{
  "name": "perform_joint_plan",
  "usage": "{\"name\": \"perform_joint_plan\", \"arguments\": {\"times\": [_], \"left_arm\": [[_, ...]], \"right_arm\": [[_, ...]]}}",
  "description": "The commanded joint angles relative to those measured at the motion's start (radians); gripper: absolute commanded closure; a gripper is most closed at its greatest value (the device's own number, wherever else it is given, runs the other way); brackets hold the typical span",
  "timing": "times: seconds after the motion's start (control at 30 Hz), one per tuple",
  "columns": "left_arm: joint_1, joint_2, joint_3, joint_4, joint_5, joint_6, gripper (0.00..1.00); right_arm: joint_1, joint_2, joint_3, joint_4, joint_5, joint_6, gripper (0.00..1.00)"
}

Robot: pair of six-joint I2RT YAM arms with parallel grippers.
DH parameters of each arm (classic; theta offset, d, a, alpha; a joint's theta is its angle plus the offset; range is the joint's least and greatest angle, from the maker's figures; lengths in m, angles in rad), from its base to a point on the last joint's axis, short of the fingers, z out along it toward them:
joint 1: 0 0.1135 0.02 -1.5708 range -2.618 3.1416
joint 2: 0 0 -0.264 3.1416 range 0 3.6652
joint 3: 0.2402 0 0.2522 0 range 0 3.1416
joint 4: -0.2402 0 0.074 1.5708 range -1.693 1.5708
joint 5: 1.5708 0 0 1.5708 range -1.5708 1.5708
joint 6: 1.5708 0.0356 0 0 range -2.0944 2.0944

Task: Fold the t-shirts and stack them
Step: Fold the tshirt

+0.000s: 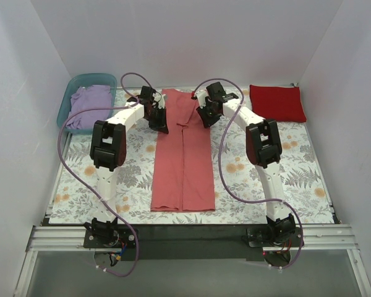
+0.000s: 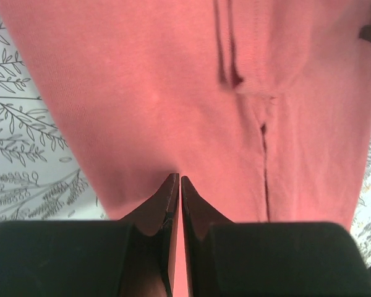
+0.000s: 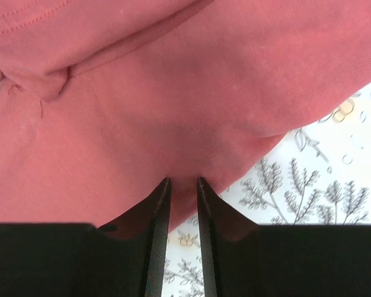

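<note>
The salmon-pink t-shirt (image 1: 184, 167) lies folded into a long narrow strip down the middle of the table. My left gripper (image 1: 161, 120) is at its upper left edge and shut on the cloth. In the left wrist view the left gripper (image 2: 180, 178) pinches the pink cloth (image 2: 142, 93) with only a sliver between the jaws. My right gripper (image 1: 204, 117) is at the upper right edge. In the right wrist view the right gripper (image 3: 183, 180) is part open at the puckered shirt edge (image 3: 173, 111). The deep red t-shirt (image 1: 277, 102) lies folded at the back right. The lavender t-shirt (image 1: 89, 105) sits crumpled in the tub.
The teal plastic tub (image 1: 71, 93) stands at the back left corner. The white floral-print cloth (image 1: 284, 173) covers the table. White walls close in on three sides. Purple cables loop from both arms over the table.
</note>
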State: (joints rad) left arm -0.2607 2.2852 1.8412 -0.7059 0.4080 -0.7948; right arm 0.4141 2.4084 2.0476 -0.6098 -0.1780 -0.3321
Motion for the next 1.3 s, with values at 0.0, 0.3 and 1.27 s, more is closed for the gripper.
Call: {"name": "perform_joint_plan", "arguments": {"times": [0.0, 0.3, 1.27], "left_arm": [[0.012, 0.037, 0.023, 0.022, 0.0, -0.021, 0.96], [0.049, 0.166, 0.15, 0.017, -0.005, -0.021, 0.96], [0.077, -0.646, -0.293, 0.48, 0.232, 0.032, 0.15]], "right_arm": [[-0.003, 0.07, 0.051, 0.021, 0.067, 0.005, 0.7], [-0.009, 0.123, 0.114, 0.065, 0.141, 0.01, 0.71], [-0.006, -0.638, -0.237, 0.252, -0.155, -0.228, 0.02]]}}
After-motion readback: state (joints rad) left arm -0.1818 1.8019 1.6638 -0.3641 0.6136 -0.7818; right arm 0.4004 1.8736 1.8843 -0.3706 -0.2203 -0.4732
